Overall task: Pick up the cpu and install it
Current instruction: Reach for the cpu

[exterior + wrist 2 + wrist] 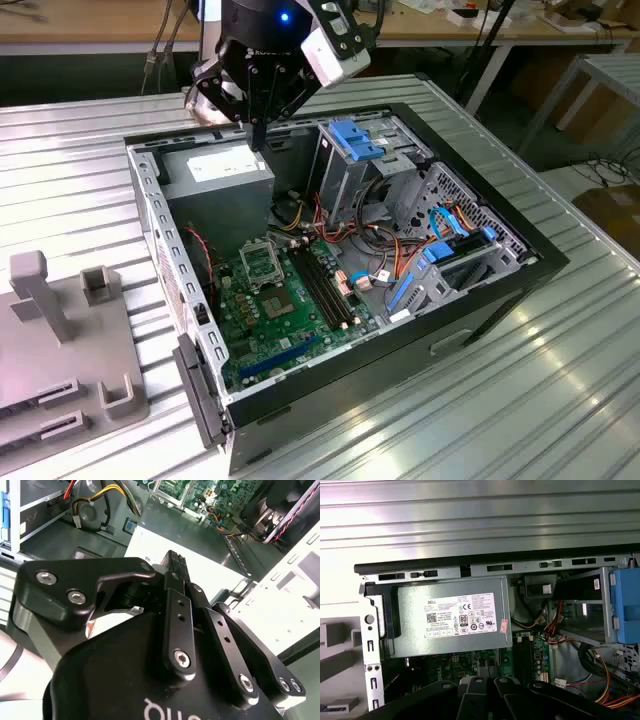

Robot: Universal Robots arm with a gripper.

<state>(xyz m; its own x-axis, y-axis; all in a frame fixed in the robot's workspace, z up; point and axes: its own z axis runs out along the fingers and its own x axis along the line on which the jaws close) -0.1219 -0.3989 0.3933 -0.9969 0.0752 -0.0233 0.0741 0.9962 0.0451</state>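
Observation:
My gripper [258, 143] hangs above the open computer case, over the grey power supply [218, 165] at the back corner. Its two black fingers [172, 587] are pressed together, shut, and I see nothing between them. In the first wrist view the power supply [447, 615] with its white label lies straight below the fingers [475, 697]. The square metal socket frame [262, 262] sits on the green motherboard [285, 325], lower in the case and apart from the gripper. I cannot tell whether anything lies in it. The cpu is out of view.
The case's metal rim [150, 215] encloses the board. A drive cage with blue latches [355, 140] and bundled cables [400, 255] stand on the exterior view's right of the gripper. A grey plastic fixture [60, 340] sits on the ribbed table [500, 400], at the exterior view's left.

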